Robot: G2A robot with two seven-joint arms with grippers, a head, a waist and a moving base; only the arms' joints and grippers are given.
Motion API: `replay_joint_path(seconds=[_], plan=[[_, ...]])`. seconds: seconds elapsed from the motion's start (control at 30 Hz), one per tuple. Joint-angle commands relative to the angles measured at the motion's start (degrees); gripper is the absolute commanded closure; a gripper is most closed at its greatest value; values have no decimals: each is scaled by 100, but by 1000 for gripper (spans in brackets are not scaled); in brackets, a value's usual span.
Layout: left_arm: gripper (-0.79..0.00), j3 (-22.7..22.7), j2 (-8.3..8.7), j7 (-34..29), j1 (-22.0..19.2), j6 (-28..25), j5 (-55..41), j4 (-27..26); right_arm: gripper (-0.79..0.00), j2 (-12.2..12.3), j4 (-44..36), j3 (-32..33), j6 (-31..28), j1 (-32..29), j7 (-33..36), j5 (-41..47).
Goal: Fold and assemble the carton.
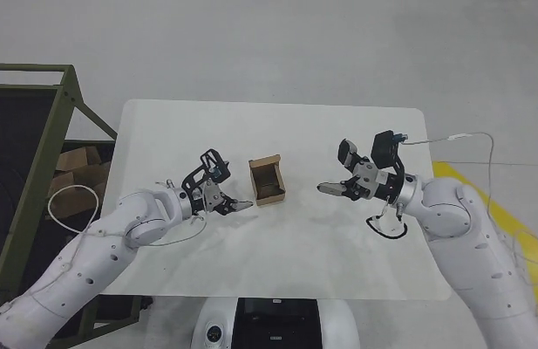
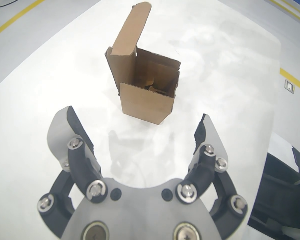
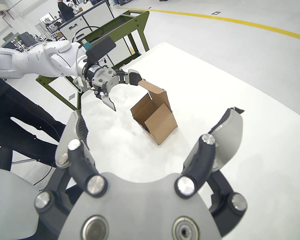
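The left gripper's fingers [image 2: 75,128] are spread wide with nothing between them, and the left gripper [image 1: 232,185] hovers just left of the carton [image 1: 267,181], pointing at it. Seen from the right wrist, its far finger sits by the tip of the carton's raised lid flap; whether it touches cannot be told from that angle. The right gripper's fingers [image 3: 230,126] are likewise parted and hold nothing. The right gripper [image 1: 337,170] hangs to the right of the carton, a little farther off than the left one, also facing it.

The carton stands upright near the middle of the white worktop [image 1: 338,253], between the two grippers. Its top is open, with one long flap standing up on the far side and folded bottom flaps visible inside. Beyond the worktop's left edge stands a green frame [image 1: 72,96] with flat cardboard pieces [image 1: 72,179] beneath it.
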Motion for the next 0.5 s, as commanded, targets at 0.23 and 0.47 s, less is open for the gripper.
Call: replay_joint_path(seconds=[0.23, 0.47], plan=[[-785, 647, -369, 327, -489, 48, 118, 657, -785, 35, -76, 92, 24, -77, 28, 4], [-785, 937, -599, 313, -771, 80, 153, 1031, -785, 53, -120, 130, 59, -108, 32, 15]])
